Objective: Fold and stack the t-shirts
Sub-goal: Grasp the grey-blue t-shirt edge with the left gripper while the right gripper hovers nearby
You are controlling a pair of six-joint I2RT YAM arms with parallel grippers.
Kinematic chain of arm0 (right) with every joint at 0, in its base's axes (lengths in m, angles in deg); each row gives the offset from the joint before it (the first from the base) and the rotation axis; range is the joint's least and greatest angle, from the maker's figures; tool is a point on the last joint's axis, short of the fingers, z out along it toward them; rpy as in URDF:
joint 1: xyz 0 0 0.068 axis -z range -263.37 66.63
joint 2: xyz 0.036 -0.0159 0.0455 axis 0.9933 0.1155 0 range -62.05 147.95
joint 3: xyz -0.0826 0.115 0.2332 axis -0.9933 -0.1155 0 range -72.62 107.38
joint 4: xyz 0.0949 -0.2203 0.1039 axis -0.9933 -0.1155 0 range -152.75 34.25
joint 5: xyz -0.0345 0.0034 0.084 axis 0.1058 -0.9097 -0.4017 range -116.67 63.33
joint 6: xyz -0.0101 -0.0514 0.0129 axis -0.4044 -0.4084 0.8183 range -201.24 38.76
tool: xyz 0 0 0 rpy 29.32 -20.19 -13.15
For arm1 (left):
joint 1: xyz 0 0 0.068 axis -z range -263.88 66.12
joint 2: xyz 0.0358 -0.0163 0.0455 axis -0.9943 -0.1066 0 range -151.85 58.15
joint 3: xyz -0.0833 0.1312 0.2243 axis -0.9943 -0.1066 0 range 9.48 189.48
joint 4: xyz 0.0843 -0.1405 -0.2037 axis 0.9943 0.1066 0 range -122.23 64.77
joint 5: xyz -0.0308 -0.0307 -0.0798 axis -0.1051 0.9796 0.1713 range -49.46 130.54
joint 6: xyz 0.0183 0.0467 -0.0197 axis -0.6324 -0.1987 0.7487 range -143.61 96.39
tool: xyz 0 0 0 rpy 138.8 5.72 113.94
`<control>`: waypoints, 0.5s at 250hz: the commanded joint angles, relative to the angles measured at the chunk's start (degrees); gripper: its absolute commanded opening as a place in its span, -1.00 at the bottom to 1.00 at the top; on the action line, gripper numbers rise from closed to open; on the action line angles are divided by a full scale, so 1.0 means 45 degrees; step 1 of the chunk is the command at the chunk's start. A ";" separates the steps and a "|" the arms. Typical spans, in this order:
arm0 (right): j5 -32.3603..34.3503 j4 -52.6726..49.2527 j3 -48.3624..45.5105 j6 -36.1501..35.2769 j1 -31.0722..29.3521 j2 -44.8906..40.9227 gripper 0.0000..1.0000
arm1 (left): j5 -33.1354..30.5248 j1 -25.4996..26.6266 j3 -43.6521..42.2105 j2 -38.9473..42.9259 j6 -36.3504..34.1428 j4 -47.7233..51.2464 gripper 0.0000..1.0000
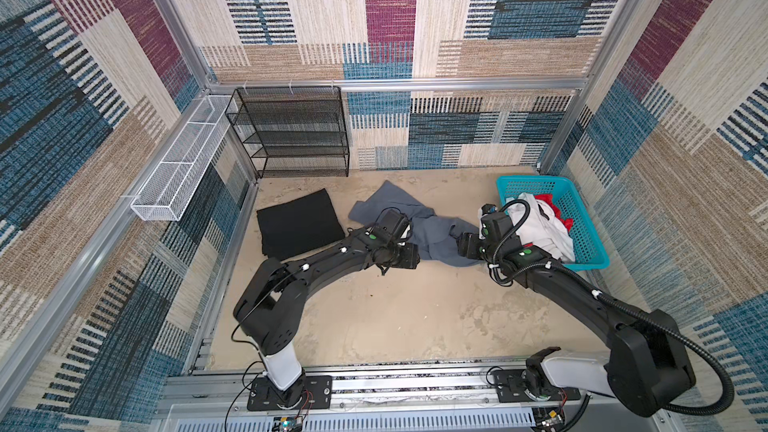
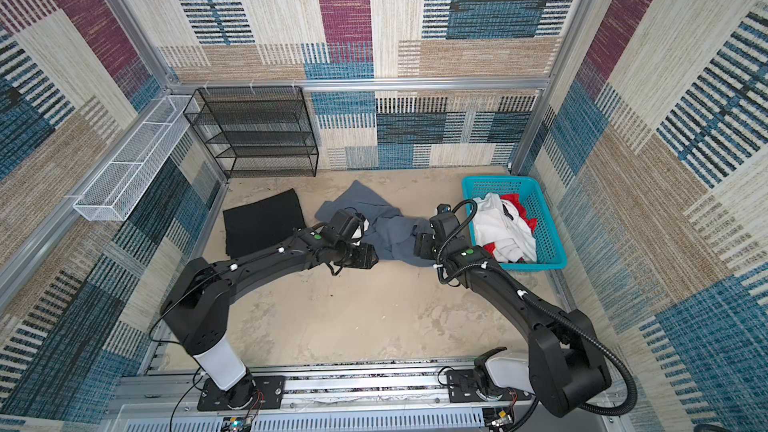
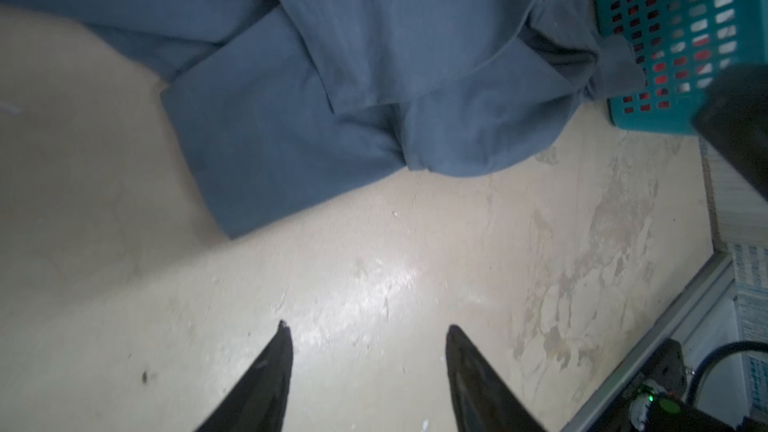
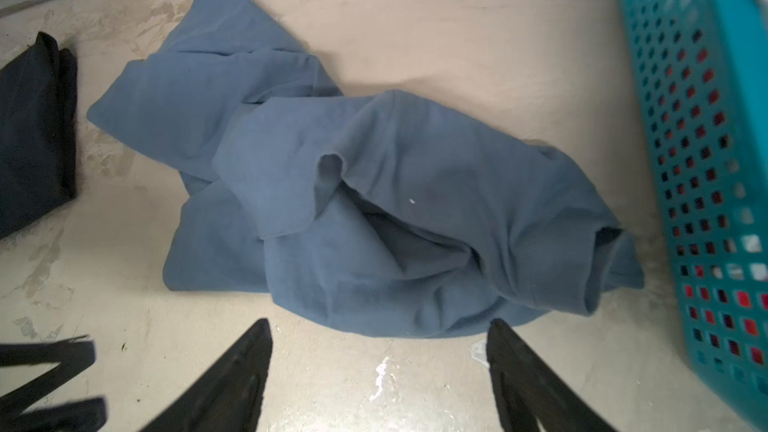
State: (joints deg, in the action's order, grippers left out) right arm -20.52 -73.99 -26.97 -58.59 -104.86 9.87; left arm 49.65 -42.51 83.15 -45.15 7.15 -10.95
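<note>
The right gripper [image 4: 380,322] has its two dark fingers spread wide with nothing between them. Their tips sit right at the near hem of the crumpled slate blue-grey cotton t-shirt [image 4: 374,201]; whether they touch the cloth cannot be told. The left gripper [image 3: 369,326] is parted less widely and is also empty. It hangs over bare table, with the same shirt's near edge a little way beyond its tips.

The blue-grey shirt [image 1: 440,234] lies bunched and twisted in the middle of the sandy beige tabletop [image 1: 395,317]. In both top views its long axis runs on a diagonal, from a flatter pointed end at the far left to a rumpled, thicker end at the near right (that end lies just beside the basket). One hem is curled up into a small open loop near its middle.

To the left of it, and apart from it, a black t-shirt [image 1: 299,222] lies folded into a flat rectangle. To the right stands a turquoise plastic mesh basket [image 1: 594,261] with a white t-shirt [image 1: 536,222] heaped in it. A red t-shirt [image 1: 548,201] shows behind and under the white one.
</note>
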 commanded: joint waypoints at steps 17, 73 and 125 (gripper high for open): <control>-0.0463 0.0010 -0.0491 -0.0193 0.0487 -0.0755 0.64 | 0.0227 0.0085 0.1990 -0.1933 0.0829 -0.0489 0.15; -0.0946 0.0010 -0.1071 -0.0617 0.0861 -0.1307 0.67 | -0.0075 0.0085 0.4259 -0.4050 0.1502 0.0051 0.10; -0.1182 -0.0016 -0.1366 -0.0803 0.0949 -0.1583 0.68 | -0.0264 0.0085 0.5343 -0.5125 0.1760 0.0163 -0.26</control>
State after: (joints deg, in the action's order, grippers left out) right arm -24.69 -74.82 -32.61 -61.17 -100.64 3.36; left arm 49.60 -42.12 105.03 -66.77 13.73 -11.34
